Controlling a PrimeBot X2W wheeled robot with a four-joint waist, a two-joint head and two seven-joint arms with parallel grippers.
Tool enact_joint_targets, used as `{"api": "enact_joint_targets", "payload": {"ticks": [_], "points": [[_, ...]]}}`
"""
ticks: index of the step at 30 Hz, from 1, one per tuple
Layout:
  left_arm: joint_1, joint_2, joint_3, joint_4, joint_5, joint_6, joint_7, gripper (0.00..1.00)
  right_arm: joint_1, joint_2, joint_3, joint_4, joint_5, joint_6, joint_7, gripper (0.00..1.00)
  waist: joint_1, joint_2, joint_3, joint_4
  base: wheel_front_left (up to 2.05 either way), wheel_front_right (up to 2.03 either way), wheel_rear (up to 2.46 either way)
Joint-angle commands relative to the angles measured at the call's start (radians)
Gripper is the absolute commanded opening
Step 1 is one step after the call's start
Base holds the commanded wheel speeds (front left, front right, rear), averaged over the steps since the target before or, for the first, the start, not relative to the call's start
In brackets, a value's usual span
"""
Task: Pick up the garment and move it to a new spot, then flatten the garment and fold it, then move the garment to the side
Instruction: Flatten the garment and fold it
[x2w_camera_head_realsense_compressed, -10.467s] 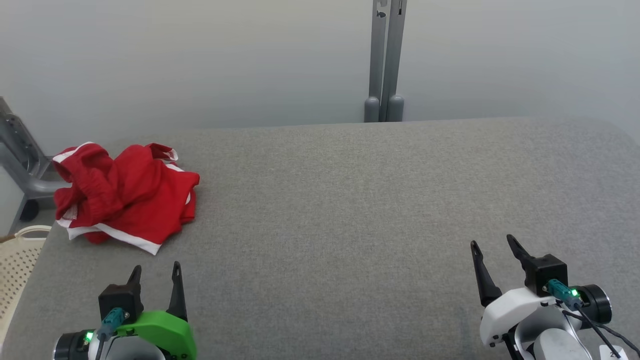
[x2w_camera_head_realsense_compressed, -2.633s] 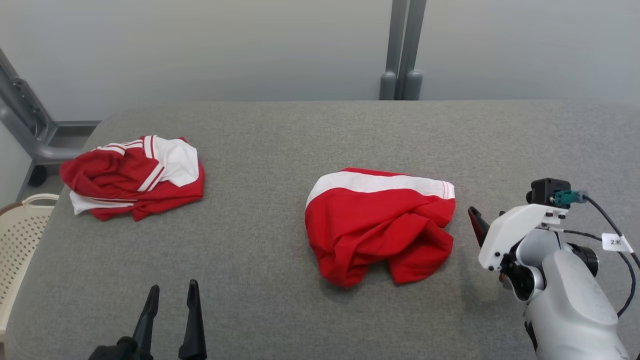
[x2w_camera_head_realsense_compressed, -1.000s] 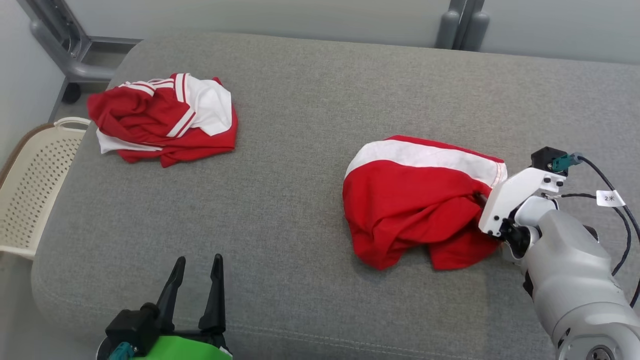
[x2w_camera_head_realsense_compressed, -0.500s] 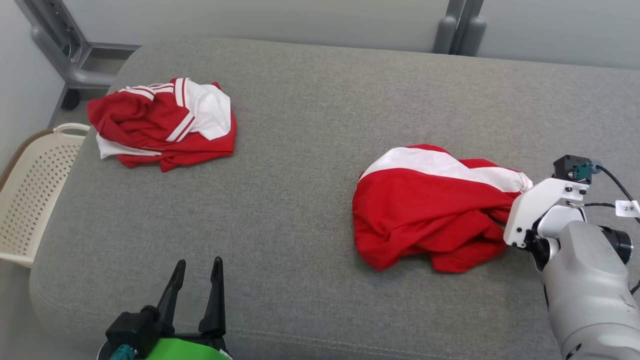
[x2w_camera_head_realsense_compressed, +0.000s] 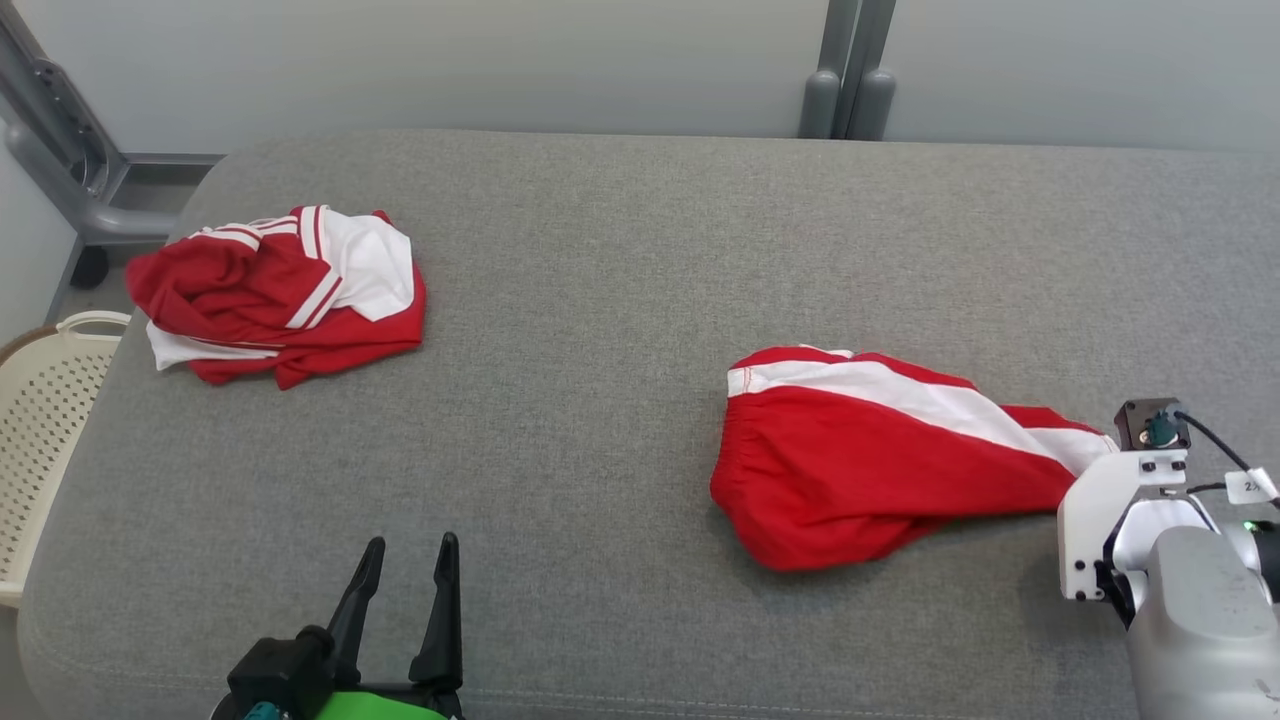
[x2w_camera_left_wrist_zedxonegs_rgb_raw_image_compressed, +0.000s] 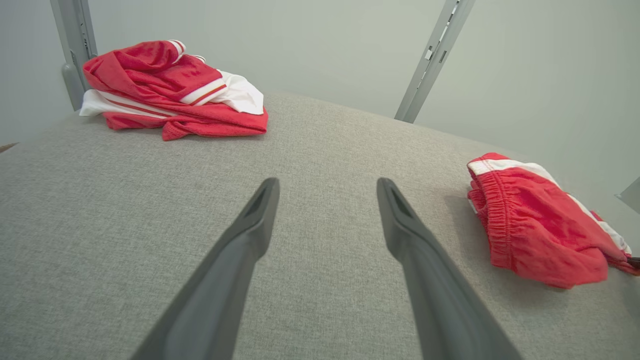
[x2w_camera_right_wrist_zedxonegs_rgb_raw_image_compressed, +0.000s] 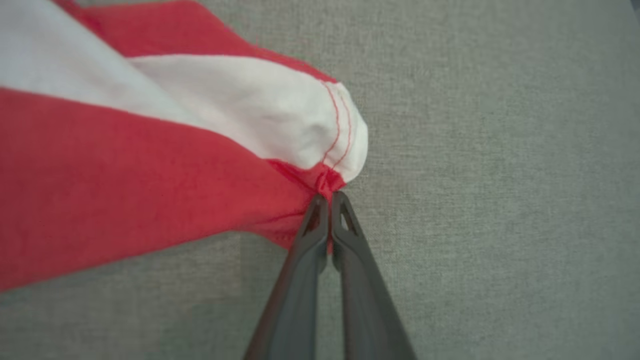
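Observation:
The garment (x2w_camera_head_realsense_compressed: 870, 470) is a pair of red shorts with a white side stripe, stretched out at the right of the grey cushioned surface (x2w_camera_head_realsense_compressed: 600, 300). Its elastic waistband (x2w_camera_left_wrist_zedxonegs_rgb_raw_image_compressed: 492, 210) points left. My right gripper (x2w_camera_right_wrist_zedxonegs_rgb_raw_image_compressed: 329, 196) is shut on the hem corner of the garment (x2w_camera_right_wrist_zedxonegs_rgb_raw_image_compressed: 150, 160), where red and white cloth meet. In the head view the white housing of the right arm (x2w_camera_head_realsense_compressed: 1110, 520) covers its fingers. My left gripper (x2w_camera_head_realsense_compressed: 405, 555) stands open near the front edge, well left of the shorts, with nothing between its fingers (x2w_camera_left_wrist_zedxonegs_rgb_raw_image_compressed: 255, 220).
A second crumpled red and white garment (x2w_camera_head_realsense_compressed: 280, 295) lies at the far left of the surface. A cream perforated basket (x2w_camera_head_realsense_compressed: 40, 420) stands off the left edge. Grey metal posts (x2w_camera_head_realsense_compressed: 845, 70) rise behind the surface, and a grey frame (x2w_camera_head_realsense_compressed: 60, 150) stands at the back left.
My right gripper shut on the hem of the shorts and pulled it right and toward me, stretching the heap out. The head camera shifted. The left gripper stayed open.

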Motion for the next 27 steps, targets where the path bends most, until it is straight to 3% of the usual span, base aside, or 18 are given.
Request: {"api": "enact_joint_targets", "payload": {"ticks": [1, 5, 7, 8, 9, 10, 11, 19, 27], "points": [[0.010, 0.001, 0.001, 0.000, 0.008, 0.003, 0.000, 1.00, 0.029, -0.006, 0.011, -0.003, -0.004, -0.002, 0.004, 0.00, 0.0000, 0.0000, -0.002, -0.005, 0.00, 0.00, 0.00], [0.011, 0.008, 0.001, -0.001, 0.012, 0.007, 0.000, 1.00, 0.065, -0.004, 0.029, -0.005, 0.010, -0.002, 0.001, 0.00, 0.0000, 0.0000, 0.000, -0.012, 0.00, 0.00, 0.00], [0.009, 0.011, 0.000, 0.000, 0.012, 0.009, 0.001, 1.00, 0.081, -0.013, 0.036, -0.008, 0.008, -0.002, 0.006, 0.43, 0.0000, 0.0000, -0.003, -0.014, 0.00, 0.00, 0.00], [0.009, 0.012, -0.002, 0.001, 0.013, 0.010, 0.002, 1.00, 0.088, -0.016, 0.037, -0.010, 0.009, -0.002, 0.011, 0.35, 0.0000, 0.0000, -0.004, -0.015, 0.00, 0.00, 0.00], [0.009, 0.013, -0.002, 0.002, 0.013, 0.012, 0.003, 1.00, 0.091, -0.017, 0.034, -0.015, 0.016, -0.002, 0.009, 0.40, 0.0000, 0.0000, -0.006, -0.016, 0.00, 0.00, 0.00], [0.010, 0.014, -0.003, 0.002, 0.012, 0.012, 0.003, 1.00, 0.091, -0.015, 0.029, -0.022, 0.025, -0.002, 0.002, 0.87, 0.0000, 0.0000, -0.008, -0.018, 0.00, 0.00, 0.00], [0.011, 0.014, -0.003, 0.003, 0.011, 0.013, 0.005, 1.00, 0.093, -0.013, 0.022, -0.029, 0.035, -0.002, -0.004, 1.00, 0.0000, 0.0000, -0.010, -0.019, 0.00, 0.00, 0.00], [0.028, 0.036, 0.006, 0.006, 0.030, 0.057, 0.014, 1.00, 0.115, 0.030, 0.012, -0.097, 0.233, -0.002, -0.081, 1.00, 0.0000, 0.0000, -0.068, -0.030, 0.00, 0.00, 0.00], [0.043, 0.042, 0.046, -0.006, 0.019, 0.122, 0.023, 1.00, 0.222, 0.044, 0.104, -0.259, 0.388, -0.002, -0.186, 1.00, 0.0000, 0.0000, -0.106, -0.043, 0.00, 0.00, 0.00]]}}
